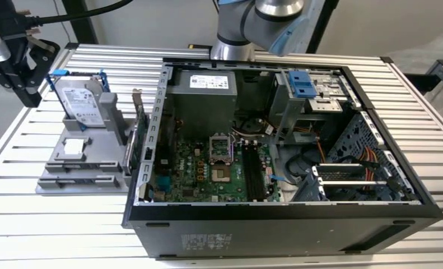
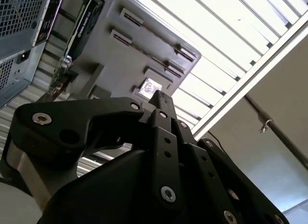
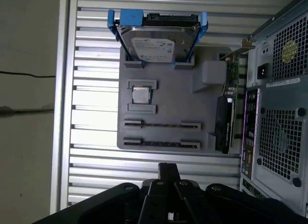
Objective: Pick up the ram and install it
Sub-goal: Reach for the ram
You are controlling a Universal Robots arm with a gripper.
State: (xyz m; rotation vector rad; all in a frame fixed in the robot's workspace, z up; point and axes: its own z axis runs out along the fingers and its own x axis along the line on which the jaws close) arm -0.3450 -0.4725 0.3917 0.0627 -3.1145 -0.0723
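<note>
The ram is in the grey parts holder. My gripper [image 1: 28,94] hangs at the exterior view's far left, above the table beside the grey parts holder [image 1: 83,162]. In the first wrist view the gripper [image 3: 168,168] points down just short of the holder [image 3: 168,89], near its two long slots [image 3: 161,134], where I see the ram edge-on as thin dark lines. The gripper's black linkage [image 2: 161,98] shows in the second wrist view with the holder [image 2: 120,60] beyond it. Long dark memory slots [image 1: 252,171] run along the motherboard [image 1: 199,168] inside the open case.
A silver hard drive with blue clips [image 1: 83,101] [image 3: 151,46] leans at the holder's far end. A small square chip [image 3: 140,95] lies mid-holder. A card with a metal bracket [image 3: 224,123] stands between the holder and the black computer case [image 1: 281,230]. The arm rises behind the case.
</note>
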